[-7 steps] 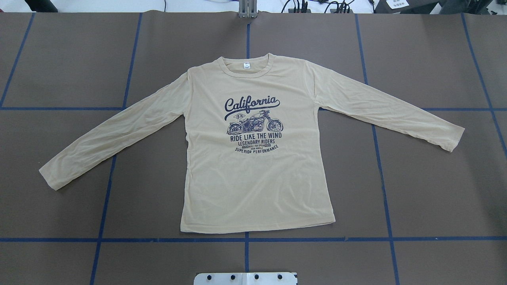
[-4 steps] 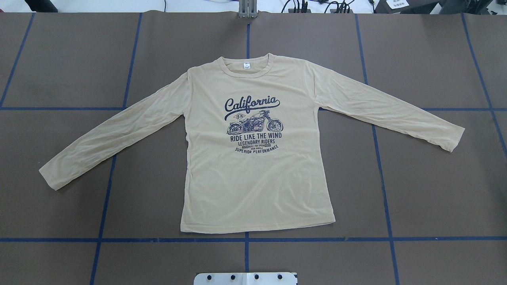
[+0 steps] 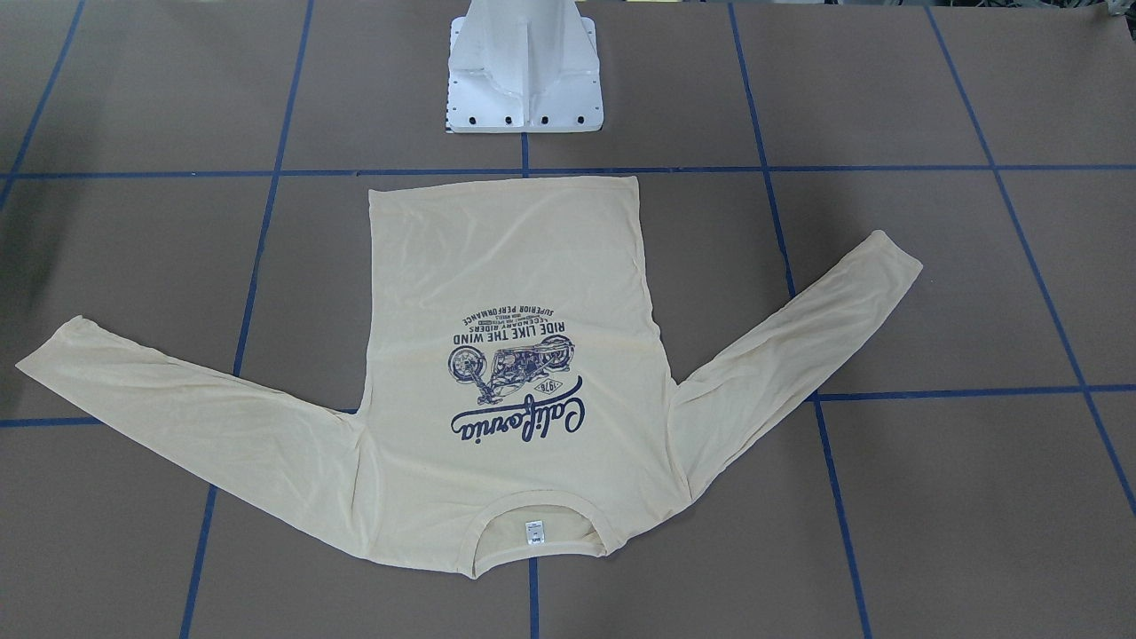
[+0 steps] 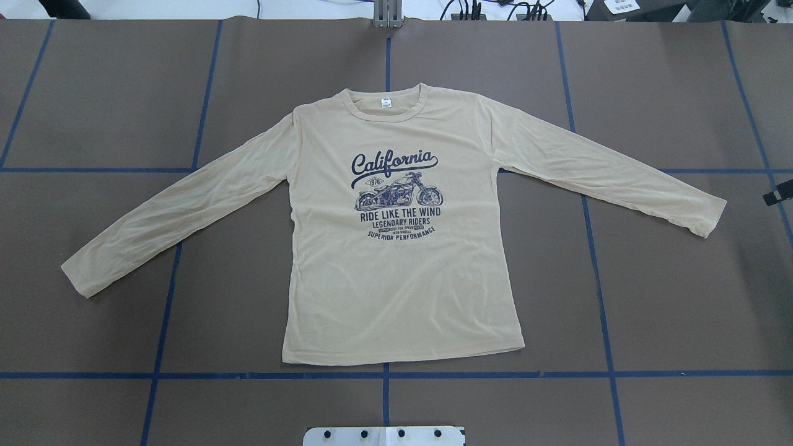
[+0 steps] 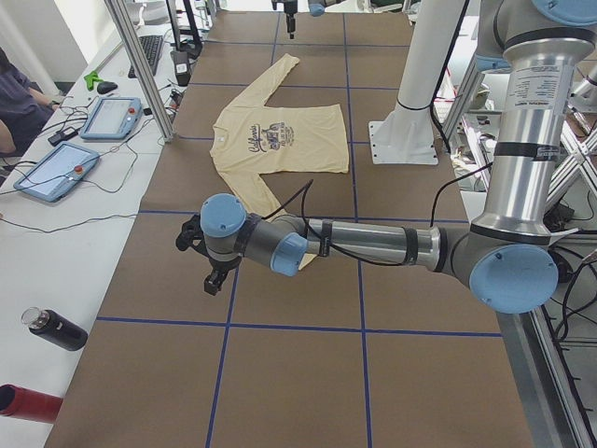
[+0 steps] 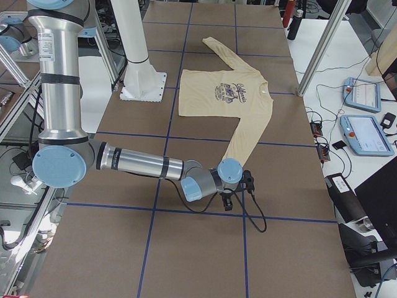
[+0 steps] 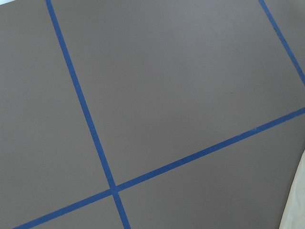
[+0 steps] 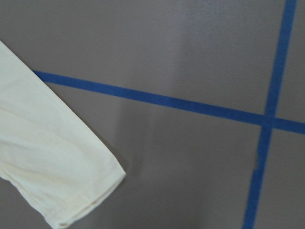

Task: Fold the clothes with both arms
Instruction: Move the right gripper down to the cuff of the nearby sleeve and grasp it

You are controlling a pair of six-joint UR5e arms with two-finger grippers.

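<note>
The clothes are one cream long-sleeved T-shirt (image 4: 396, 279), lying flat with its navy print up and both sleeves spread; it also shows in the front view (image 3: 506, 257). My left gripper (image 5: 213, 278) hangs well above the table just past the near sleeve's end, and I cannot tell whether it is open or shut. The right gripper (image 6: 228, 202) hovers just beyond the other cuff (image 8: 57, 167). Only a black sliver of that right gripper (image 4: 777, 197) reaches into the overhead view, so its state is unclear. Neither wrist view shows fingers.
The white pedestal base (image 3: 524, 80) stands behind the shirt's hem. Blue tape lines (image 4: 384, 375) grid the brown table. A side bench holds tablets (image 5: 56, 173) and two bottles (image 5: 56, 331). A person sits at that bench's far end (image 5: 14, 103). A metal post (image 5: 140, 65) rises beside it.
A black part of the right gripper has come in at the overhead view's right edge, near the right cuff. The shirt has not moved.
</note>
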